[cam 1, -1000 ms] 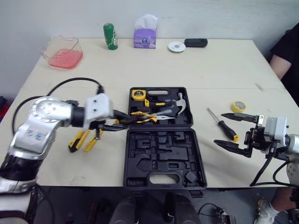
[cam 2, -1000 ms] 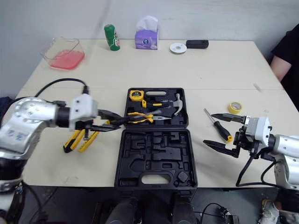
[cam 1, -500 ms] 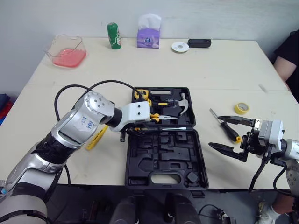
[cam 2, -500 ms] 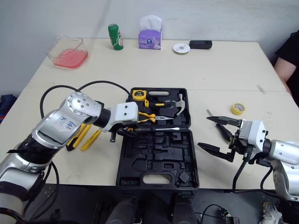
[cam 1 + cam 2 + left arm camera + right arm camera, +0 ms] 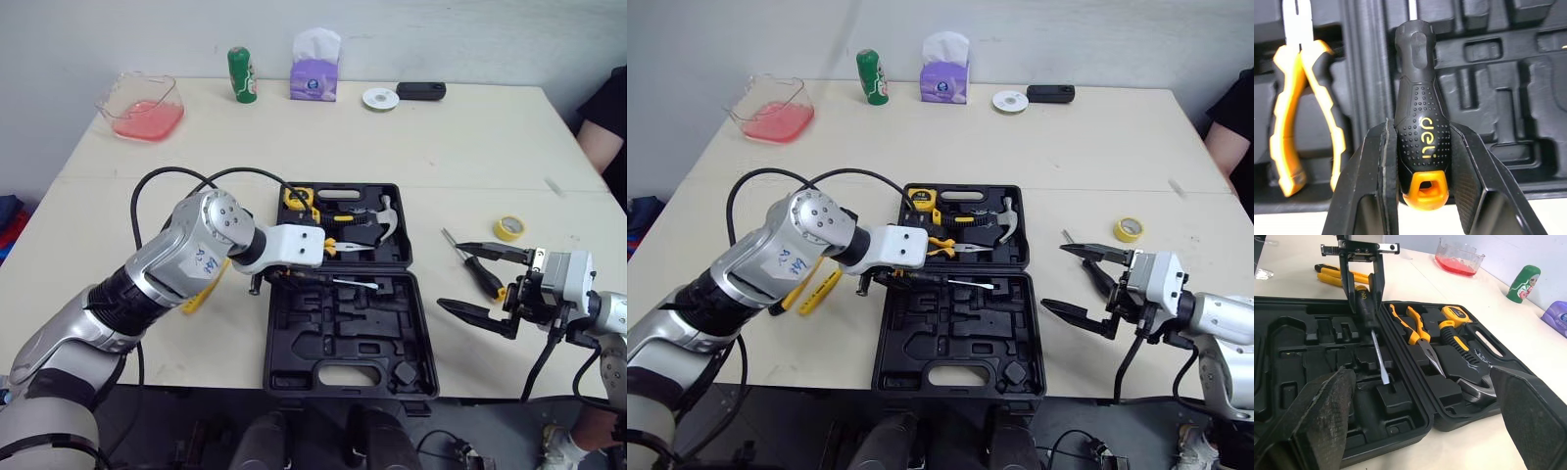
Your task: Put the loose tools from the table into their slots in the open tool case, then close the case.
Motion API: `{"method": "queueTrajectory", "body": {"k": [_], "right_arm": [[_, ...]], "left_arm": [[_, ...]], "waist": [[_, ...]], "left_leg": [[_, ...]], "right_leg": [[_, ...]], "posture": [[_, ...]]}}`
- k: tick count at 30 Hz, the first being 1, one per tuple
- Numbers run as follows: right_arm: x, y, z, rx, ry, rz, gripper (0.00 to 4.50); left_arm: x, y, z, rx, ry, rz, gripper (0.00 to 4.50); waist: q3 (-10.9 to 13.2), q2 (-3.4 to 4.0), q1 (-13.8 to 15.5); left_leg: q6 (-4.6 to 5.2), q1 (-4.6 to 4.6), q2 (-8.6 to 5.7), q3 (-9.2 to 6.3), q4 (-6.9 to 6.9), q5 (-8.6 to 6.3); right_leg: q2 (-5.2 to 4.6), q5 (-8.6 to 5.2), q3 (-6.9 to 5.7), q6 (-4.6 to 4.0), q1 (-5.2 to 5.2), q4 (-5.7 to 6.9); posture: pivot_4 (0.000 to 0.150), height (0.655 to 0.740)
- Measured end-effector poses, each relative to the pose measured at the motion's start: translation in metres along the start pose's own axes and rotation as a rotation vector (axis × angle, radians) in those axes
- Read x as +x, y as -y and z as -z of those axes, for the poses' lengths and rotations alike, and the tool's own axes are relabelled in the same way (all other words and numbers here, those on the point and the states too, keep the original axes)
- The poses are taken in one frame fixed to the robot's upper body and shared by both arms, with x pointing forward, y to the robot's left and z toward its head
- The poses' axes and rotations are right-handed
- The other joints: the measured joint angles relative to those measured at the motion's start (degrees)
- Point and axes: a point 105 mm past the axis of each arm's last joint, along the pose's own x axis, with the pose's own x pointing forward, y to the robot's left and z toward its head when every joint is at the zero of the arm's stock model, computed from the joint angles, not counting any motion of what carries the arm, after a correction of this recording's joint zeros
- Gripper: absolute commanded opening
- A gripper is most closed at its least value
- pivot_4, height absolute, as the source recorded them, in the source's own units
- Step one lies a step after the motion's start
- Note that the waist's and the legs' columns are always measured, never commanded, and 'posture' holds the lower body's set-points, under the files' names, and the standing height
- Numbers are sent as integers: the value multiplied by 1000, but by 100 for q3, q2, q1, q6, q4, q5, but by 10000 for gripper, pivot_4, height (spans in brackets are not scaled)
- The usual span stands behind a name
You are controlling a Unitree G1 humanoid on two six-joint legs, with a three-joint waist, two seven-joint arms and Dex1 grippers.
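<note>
The open black tool case lies mid-table. Its far half holds a tape measure, yellow-handled pliers and a hammer. My left gripper is shut on a black screwdriver with an orange cap, held low over the left of the near half, shaft pointing right. My right gripper stands open just right of the case, nothing between its fingers. A second screwdriver and a yellow tape roll lie on the table beyond it. Yellow-handled tools lie left of the case, partly hidden by my left arm.
Along the far edge stand a clear container of pink stuff, a green bottle, a tissue box, a white disc and a black device. A person's dark sleeve shows at the right edge.
My left gripper has moved right, from beside the case's left edge to over its near half, carrying the screwdriver. The right gripper has stayed open in place.
</note>
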Motion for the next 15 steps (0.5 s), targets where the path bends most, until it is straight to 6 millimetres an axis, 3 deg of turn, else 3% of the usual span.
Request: {"method": "queueTrajectory", "body": {"k": [15], "right_arm": [[7,3,-3,-2,13,-12,45000]], "left_arm": [[11,7,-3,-30,0,-3,9910]], "waist": [[0,0,2]], "left_leg": [[2,-3,-1,-6,6,1]], "right_leg": [[-2,0,-1,0,0,4]], "posture": [[1500,7400]]}}
